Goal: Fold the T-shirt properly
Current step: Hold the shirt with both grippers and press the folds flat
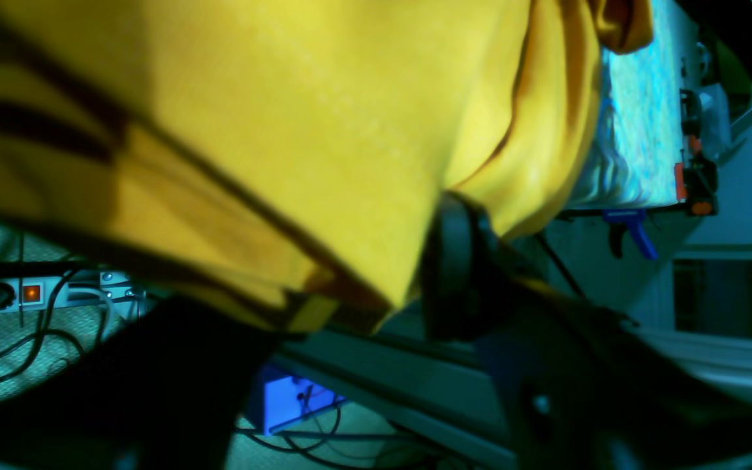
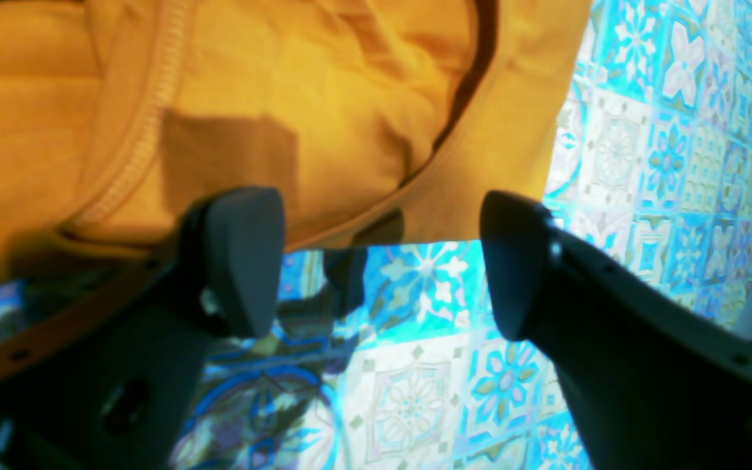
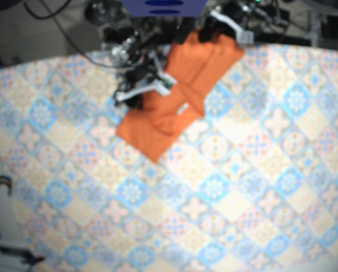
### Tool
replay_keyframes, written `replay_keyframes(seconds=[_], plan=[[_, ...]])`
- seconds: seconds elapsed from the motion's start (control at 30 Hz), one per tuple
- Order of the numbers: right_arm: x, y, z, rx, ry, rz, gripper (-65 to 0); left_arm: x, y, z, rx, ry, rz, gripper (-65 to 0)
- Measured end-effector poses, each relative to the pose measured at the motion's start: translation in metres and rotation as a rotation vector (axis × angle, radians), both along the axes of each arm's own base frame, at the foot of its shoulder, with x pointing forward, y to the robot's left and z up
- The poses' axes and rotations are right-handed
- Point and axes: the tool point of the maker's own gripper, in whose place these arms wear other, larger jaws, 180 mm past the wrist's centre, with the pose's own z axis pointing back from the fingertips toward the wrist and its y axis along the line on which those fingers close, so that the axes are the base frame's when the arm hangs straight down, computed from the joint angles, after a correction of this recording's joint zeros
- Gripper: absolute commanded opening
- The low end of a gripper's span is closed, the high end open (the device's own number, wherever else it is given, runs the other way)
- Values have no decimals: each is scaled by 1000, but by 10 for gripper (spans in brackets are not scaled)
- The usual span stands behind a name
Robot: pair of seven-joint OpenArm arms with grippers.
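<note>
Tablecloth (image 3: 242,187) open on near side — T-shirt (image 3: 157,130) at far edge; right fingers (image 2: 239,261) apart, left fingers (image 1: 454,261) — partly apart.

base view: evenly bright, no hard shadows; soft blur over the orange fabric t-shirt (image 3: 174,107) and the blue-and-cream patterned tablecloth (image 3: 225,187); table edges bow.
left wrist: dim, teal cast; t-shirt close to the lens, unfocused; lower frame near black.
right wrist: bright, saturated; dark grey fingers (image 2: 245,254) of the right gripper (image 2: 379,261) blurred; shadow under the t-shirt's hem.
</note>
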Motion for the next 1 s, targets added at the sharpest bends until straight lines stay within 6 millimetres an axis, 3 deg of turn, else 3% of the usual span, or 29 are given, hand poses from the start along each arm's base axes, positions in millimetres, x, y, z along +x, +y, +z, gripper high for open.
replay_keyframes(seconds=[0.23,0.67,0.83,1.0], plan=[[0,0,0,0,0,0,-201,0,1,0,0,0,5,-323],[0,0,0,0,0,0,-201,-7,3,0,1,15,10,-322],[0,0,0,0,0,0,-201,-1,21,0,29,5,55,-322],[0,0,0,0,0,0,-201,6,29,14,43,-34,71,-322]])
